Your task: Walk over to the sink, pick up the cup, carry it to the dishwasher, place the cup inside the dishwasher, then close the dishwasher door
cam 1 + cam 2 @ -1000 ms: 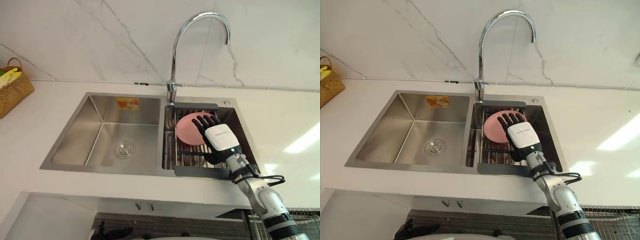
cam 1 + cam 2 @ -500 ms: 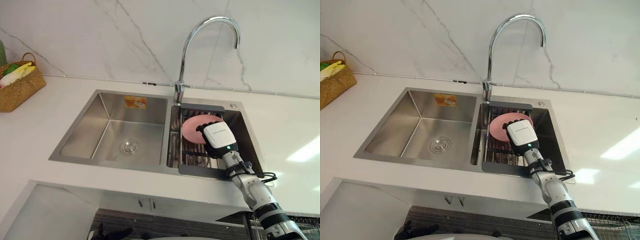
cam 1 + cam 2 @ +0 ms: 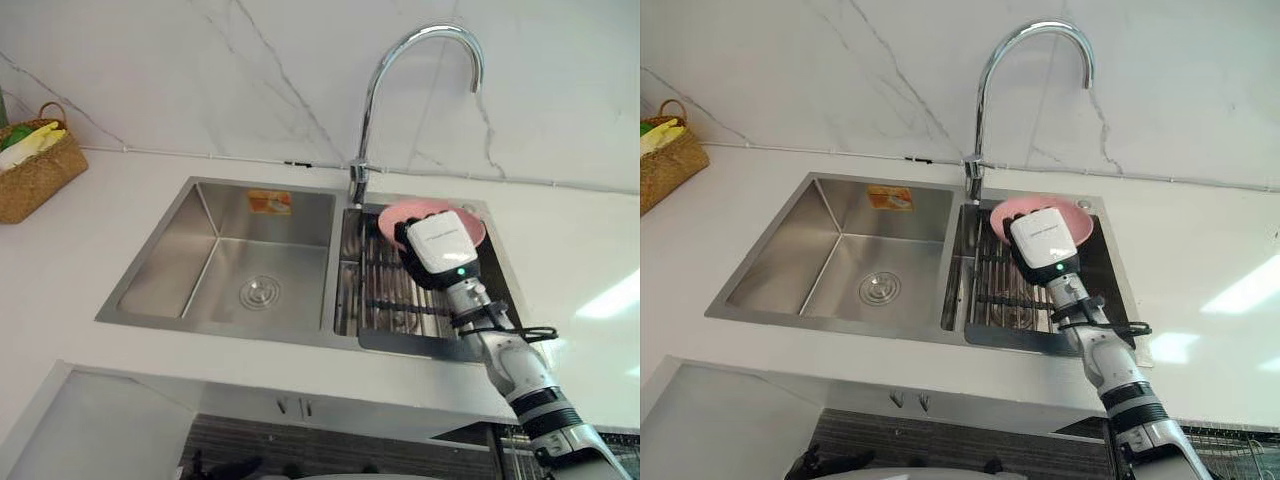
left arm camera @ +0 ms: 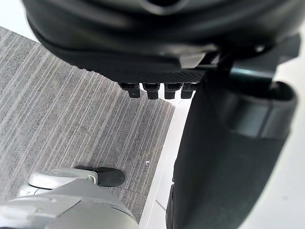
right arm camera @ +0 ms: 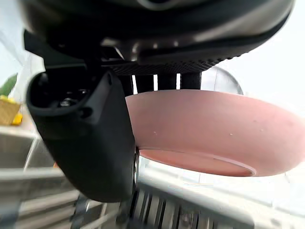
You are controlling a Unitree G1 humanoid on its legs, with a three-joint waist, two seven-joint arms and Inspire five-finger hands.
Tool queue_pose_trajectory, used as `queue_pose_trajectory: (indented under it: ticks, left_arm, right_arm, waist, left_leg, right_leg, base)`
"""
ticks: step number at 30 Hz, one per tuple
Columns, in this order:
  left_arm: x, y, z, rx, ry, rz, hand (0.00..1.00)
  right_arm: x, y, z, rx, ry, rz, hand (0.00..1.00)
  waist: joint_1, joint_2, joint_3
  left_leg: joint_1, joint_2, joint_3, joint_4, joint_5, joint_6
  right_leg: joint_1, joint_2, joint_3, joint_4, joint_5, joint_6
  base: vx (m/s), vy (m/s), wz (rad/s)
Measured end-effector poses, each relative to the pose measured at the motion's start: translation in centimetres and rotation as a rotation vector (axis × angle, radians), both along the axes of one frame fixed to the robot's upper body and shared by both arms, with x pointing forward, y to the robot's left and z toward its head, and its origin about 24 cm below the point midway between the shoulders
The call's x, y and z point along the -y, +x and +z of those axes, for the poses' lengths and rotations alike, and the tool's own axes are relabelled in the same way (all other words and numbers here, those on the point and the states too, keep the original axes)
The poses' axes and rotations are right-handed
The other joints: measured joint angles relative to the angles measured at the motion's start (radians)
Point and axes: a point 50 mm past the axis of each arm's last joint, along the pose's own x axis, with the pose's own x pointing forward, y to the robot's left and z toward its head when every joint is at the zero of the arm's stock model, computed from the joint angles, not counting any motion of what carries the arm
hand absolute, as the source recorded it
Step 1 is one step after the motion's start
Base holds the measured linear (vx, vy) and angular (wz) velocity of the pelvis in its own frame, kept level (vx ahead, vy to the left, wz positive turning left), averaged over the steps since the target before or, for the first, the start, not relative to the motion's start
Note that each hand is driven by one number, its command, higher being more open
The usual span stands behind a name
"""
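The cup (image 3: 472, 224) is a pink, shallow, bowl-shaped dish. My right hand (image 3: 441, 250) is shut on it: in the right wrist view the thumb (image 5: 86, 138) presses one side of the pink cup (image 5: 214, 133) and the fingers curl over its rim. The cup hangs tilted above the back of the dark drying rack (image 3: 400, 300) in the sink's right basin, clear of the bars. My left hand (image 4: 157, 28) hangs low over a grey striped floor, fingers (image 4: 157, 90) straight and holding nothing.
The steel double sink (image 3: 150, 318) is set in a white counter, with a tall curved faucet (image 3: 368, 110) just behind and left of the cup. A woven basket (image 3: 35, 172) stands at the far left. A wire rack (image 3: 1240, 440) shows below the counter at the right.
My right hand has curled shut on the pink cup and raised it off the rack toward the back right of the basin. The camera has shifted a little.
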Motion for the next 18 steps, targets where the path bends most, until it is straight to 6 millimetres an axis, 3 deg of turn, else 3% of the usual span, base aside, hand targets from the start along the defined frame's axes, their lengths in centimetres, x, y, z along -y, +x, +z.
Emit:
queue_pose_trajectory:
  ticks: [6, 9, 12, 14, 15, 16, 17, 18]
  left_arm:
    - [-0.2, -0.3, 0.0, 0.004, -0.008, 0.016, 1.00]
    - [-0.4, -0.5, 0.2, 0.016, -0.020, -0.005, 1.00]
    - [-0.1, 0.1, 0.4, 0.036, -0.039, -0.066, 1.00]
    - [0.1, 1.4, 0.8, 0.071, -0.041, -0.136, 1.00]
    - [0.0, 2.2, 1.1, 0.089, -0.042, -0.143, 1.00]
    - [-0.1, 2.3, 1.2, 0.091, -0.042, -0.138, 1.00]
    - [-0.3, 3.0, 1.3, 0.102, -0.038, -0.130, 1.00]
    - [-0.6, 3.3, 1.6, 0.115, -0.034, -0.109, 1.00]
  right_arm:
    - [0.6, -0.9, 3.3, 0.051, 0.118, 0.062, 0.00]
    - [0.9, -2.6, 5.4, 0.108, 0.169, 0.101, 0.00]
    - [1.5, -3.8, 7.2, 0.176, 0.184, 0.109, 0.00]
    - [1.6, -4.1, 7.9, 0.207, 0.180, 0.108, 0.00]
    - [1.6, -4.0, 7.9, 0.206, 0.179, 0.106, 0.00]
    - [1.3, -3.9, 7.9, 0.207, 0.177, 0.116, 0.00]
    - [0.7, -3.3, 8.1, 0.209, 0.179, 0.138, 0.00]
    - [0.2, -3.0, 8.2, 0.207, 0.176, 0.157, 0.00]
  waist:
    - [-0.017, 0.002, 0.003]
    - [-0.026, 0.005, 0.005]
    - [-0.037, 0.012, 0.011]
    - [-0.052, 0.006, 0.032]
    - [-0.049, 0.005, 0.038]
    - [-0.036, 0.023, 0.045]
    - [-0.026, 0.034, 0.052]
    - [-0.021, 0.047, 0.056]
  left_leg:
    - [0.005, 0.003, 0.024, 0.001, -0.008, -0.001]
    - [0.014, 0.006, 0.054, 0.014, -0.025, 0.001]
    - [0.009, 0.012, 0.105, 0.040, -0.048, 0.000]
    - [-0.008, 0.016, 0.164, 0.075, -0.068, 0.004]
    - [-0.025, 0.029, 0.221, 0.106, -0.079, 0.017]
    - [-0.032, 0.043, 0.252, 0.114, -0.082, 0.021]
    - [-0.029, 0.076, 0.324, 0.118, -0.083, 0.022]
    - [-0.021, 0.103, 0.370, 0.121, -0.082, 0.022]
  right_leg:
    - [-0.009, 0.001, 0.026, 0.005, 0.001, 0.000]
    - [-0.010, 0.001, 0.056, 0.009, 0.001, 0.000]
    - [-0.048, 0.007, 0.110, 0.050, 0.000, 0.001]
    - [-0.103, 0.011, 0.160, 0.106, -0.004, 0.008]
    - [-0.115, 0.018, 0.176, 0.077, 0.022, 0.020]
    - [-0.121, 0.014, 0.128, 0.097, 0.015, 0.005]
    - [-0.160, -0.023, -0.063, 0.256, -0.066, -0.055]
    - [-0.165, -0.067, -0.197, 0.356, -0.107, -0.072]
  base:
    - [-0.02, -0.001, -0.13]
    - [-0.01, 0.014, -0.31]
    - [-0.02, 0.028, -0.55]
    - [-0.09, 0.040, -0.90]
    - [-0.11, 0.018, -1.03]
    - [-0.12, -0.003, -1.42]
    - [-0.09, 0.015, -1.43]
    - [-0.07, 0.022, -1.48]
